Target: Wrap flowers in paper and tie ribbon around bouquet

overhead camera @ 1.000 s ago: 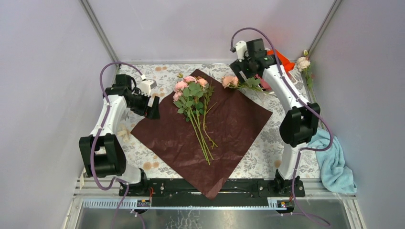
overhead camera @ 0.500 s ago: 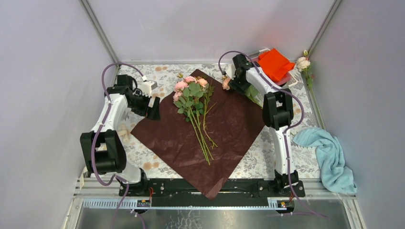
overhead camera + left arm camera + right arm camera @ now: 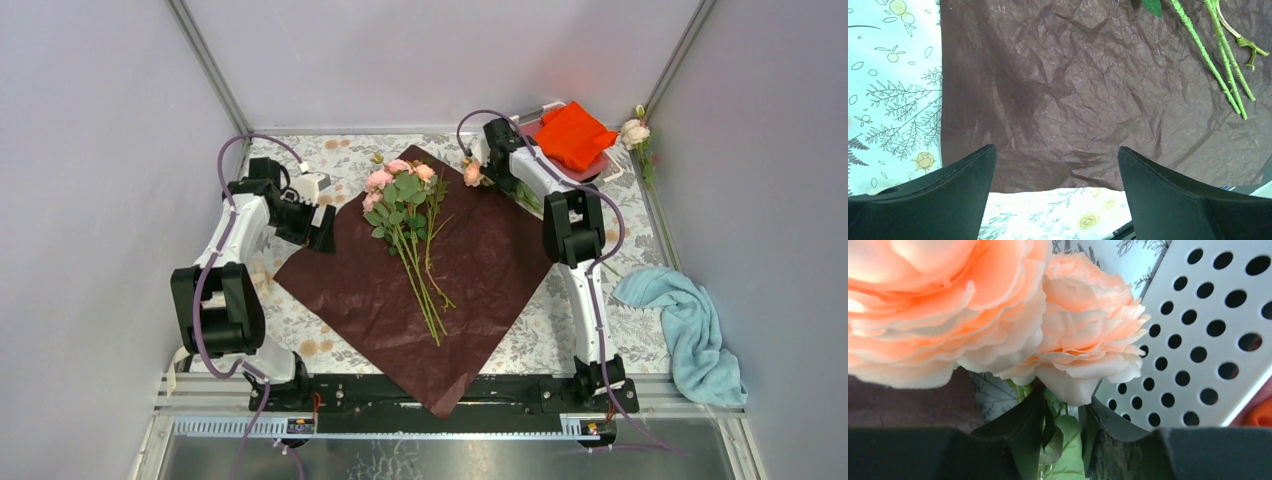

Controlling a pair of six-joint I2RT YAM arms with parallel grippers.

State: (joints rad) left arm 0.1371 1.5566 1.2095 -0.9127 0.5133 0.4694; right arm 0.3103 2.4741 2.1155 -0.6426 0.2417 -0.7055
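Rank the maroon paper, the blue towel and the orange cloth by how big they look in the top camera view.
1. maroon paper, by far the largest.
2. blue towel, clearly smaller.
3. orange cloth, the smallest, though it lies farthest back.

The paper (image 3: 490,250) is maroon, the flowers (image 3: 380,181) pink.

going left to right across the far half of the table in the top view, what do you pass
left gripper → bunch of roses → peach roses → orange cloth → cream rose
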